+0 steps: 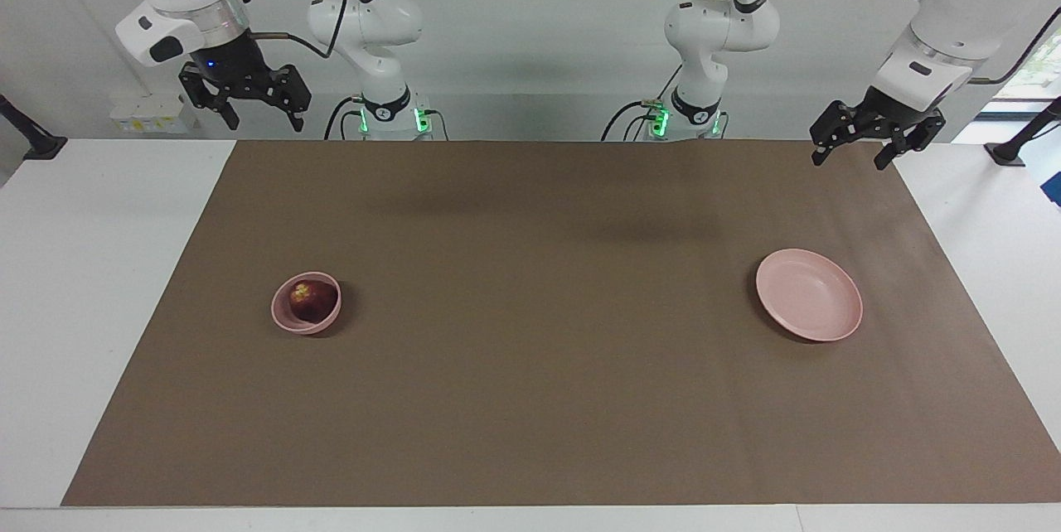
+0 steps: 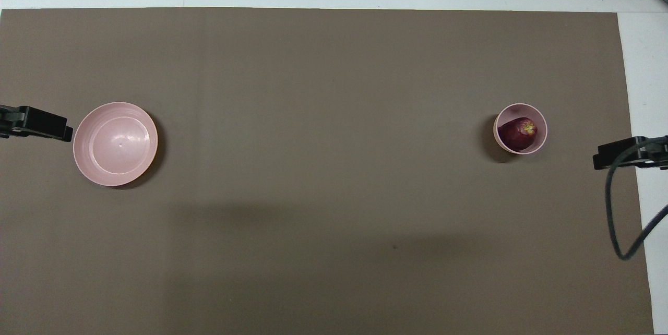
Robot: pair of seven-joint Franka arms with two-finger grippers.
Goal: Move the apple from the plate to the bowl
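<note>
Both grippers, left [image 1: 856,150] & right [image 1: 244,107], fingers spread, raised; your small dark red apple [image 1: 312,299] sits in deep pink bowl [image 1: 286,317], wide pink plate [image 1: 816,315] bare.

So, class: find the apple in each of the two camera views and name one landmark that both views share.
Facing view: the apple sits in the small pink bowl, left of centre.
Overhead view: the apple is in that bowl, at the right side.
Shared landmark: the wide pink plate, bare, toward the left arm's end.

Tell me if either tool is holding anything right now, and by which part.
Nothing is held. The left tool and right tool both hang open and empty; the apple sits in the bowl.
</note>
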